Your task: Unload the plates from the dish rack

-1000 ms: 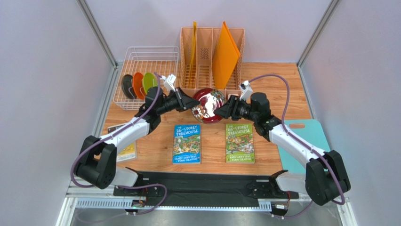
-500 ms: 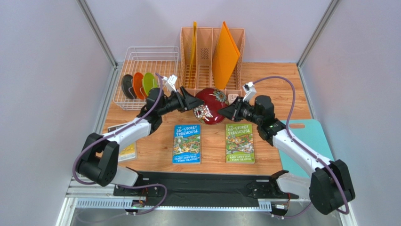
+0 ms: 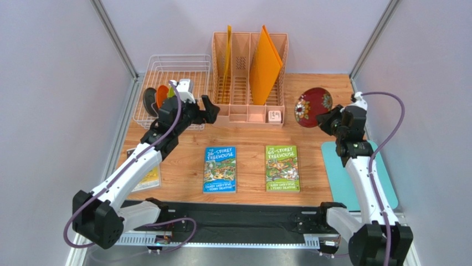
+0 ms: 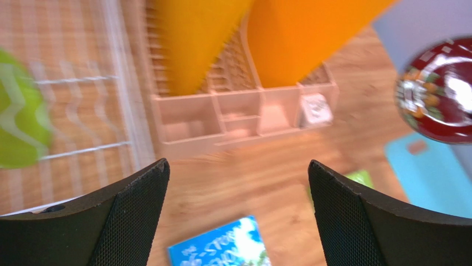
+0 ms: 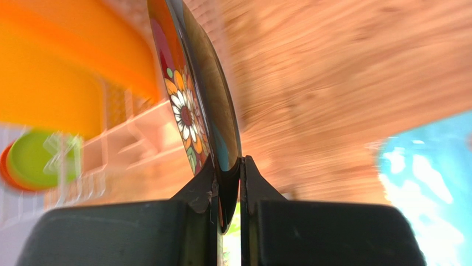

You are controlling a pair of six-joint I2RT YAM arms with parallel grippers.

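The dark red floral plate [image 3: 313,105] hangs roughly flat above the table's right back, and my right gripper [image 3: 327,118] is shut on its rim. The right wrist view shows the plate [image 5: 194,94] edge-on between my gripper's [image 5: 228,177] fingers. The white wire dish rack [image 3: 177,65] stands at the back left with a black plate [image 3: 149,102] and an orange plate [image 3: 161,95]; my left arm mostly hides the lime green plate there. My left gripper [image 3: 209,111] is open and empty by the rack's front right corner. The left wrist view shows the green plate [image 4: 19,119] left of my gripper [image 4: 238,166].
A peach slotted organizer [image 3: 244,94] with tall orange folders [image 3: 265,64] stands behind the middle. A blue book [image 3: 220,169] and a green book [image 3: 282,168] lie in front. A teal mat [image 3: 360,177] lies at the right, under the right arm.
The left gripper opened, let go of the red plate and swung back left to the rack. The right gripper shut on the plate and carried it right.
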